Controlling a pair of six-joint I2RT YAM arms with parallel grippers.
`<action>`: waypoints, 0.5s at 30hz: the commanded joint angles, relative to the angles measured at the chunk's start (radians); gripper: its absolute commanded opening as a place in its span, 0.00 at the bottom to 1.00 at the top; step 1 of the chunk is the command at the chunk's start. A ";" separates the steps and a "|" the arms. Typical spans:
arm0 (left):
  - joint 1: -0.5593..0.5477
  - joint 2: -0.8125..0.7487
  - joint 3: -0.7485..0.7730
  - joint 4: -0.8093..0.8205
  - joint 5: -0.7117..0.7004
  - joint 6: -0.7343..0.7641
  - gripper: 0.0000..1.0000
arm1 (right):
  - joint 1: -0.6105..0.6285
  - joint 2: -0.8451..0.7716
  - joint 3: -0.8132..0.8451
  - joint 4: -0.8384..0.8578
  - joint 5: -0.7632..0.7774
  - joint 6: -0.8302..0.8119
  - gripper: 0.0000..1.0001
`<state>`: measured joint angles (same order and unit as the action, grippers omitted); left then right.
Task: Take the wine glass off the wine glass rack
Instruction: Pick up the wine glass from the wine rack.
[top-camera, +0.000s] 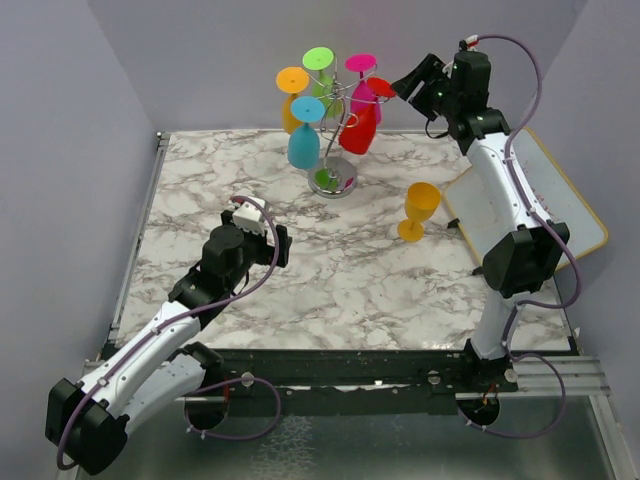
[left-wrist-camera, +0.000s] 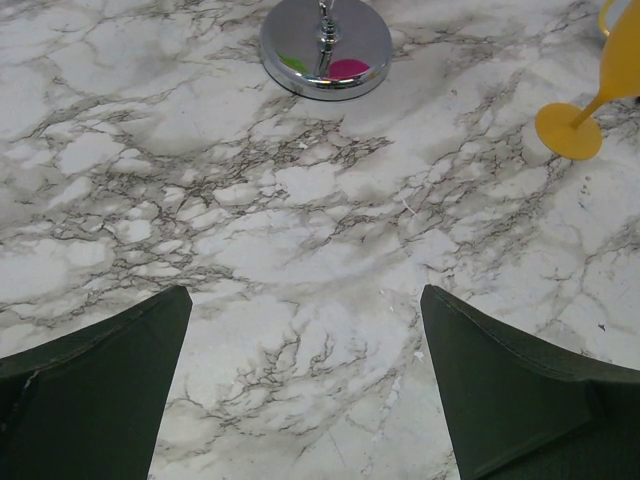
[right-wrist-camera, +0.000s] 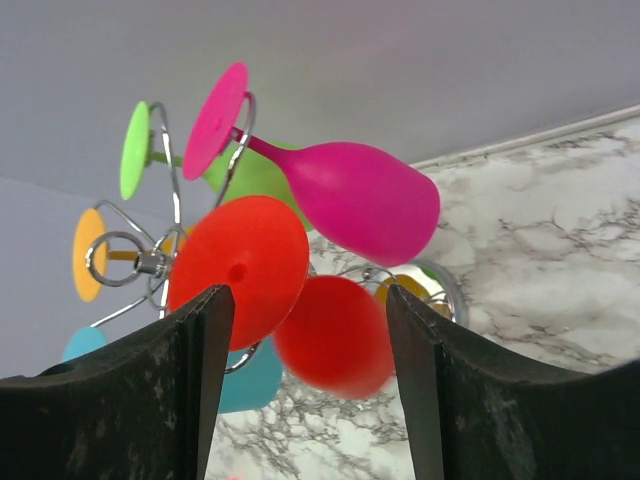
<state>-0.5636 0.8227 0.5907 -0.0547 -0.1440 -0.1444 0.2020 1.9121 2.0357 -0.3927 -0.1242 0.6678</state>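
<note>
Hazard noted: the right gripper (top-camera: 397, 86), jaws apart at the red wine glass (top-camera: 360, 128) hanging at 3 o'clock on the wine glass rack (top-camera: 334, 180), table's 12 o'clock, could topple the rack or knock the pink glass (top-camera: 361, 63) if it drags sideways.

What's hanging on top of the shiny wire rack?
Five plastic wine glasses hang upside down from the silver wire rack: orange glass, green glass, pink glass, red glass, blue glass. They partly hide its curled arms.

Setting: robot test cell, laboratory type. Evidence: plain lavender walls (top-camera: 60, 150) enclosing a marble-patterned counter (top-camera: 350, 290); cabled left arm (top-camera: 150, 350) and right arm (top-camera: 510, 200) bolted to a metal frame (top-camera: 400, 368) at its edge.
</note>
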 joint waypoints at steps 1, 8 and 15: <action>0.005 -0.008 -0.003 -0.007 -0.002 0.016 0.99 | -0.011 -0.001 -0.031 0.086 -0.123 0.059 0.67; 0.006 -0.008 -0.004 -0.001 -0.013 0.020 0.99 | -0.022 -0.003 -0.061 0.147 -0.193 0.088 0.67; 0.005 -0.005 -0.004 -0.003 -0.009 0.019 0.99 | -0.029 0.034 -0.030 0.183 -0.278 0.124 0.57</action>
<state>-0.5636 0.8230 0.5907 -0.0544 -0.1440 -0.1333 0.1837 1.9133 1.9800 -0.2581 -0.3164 0.7597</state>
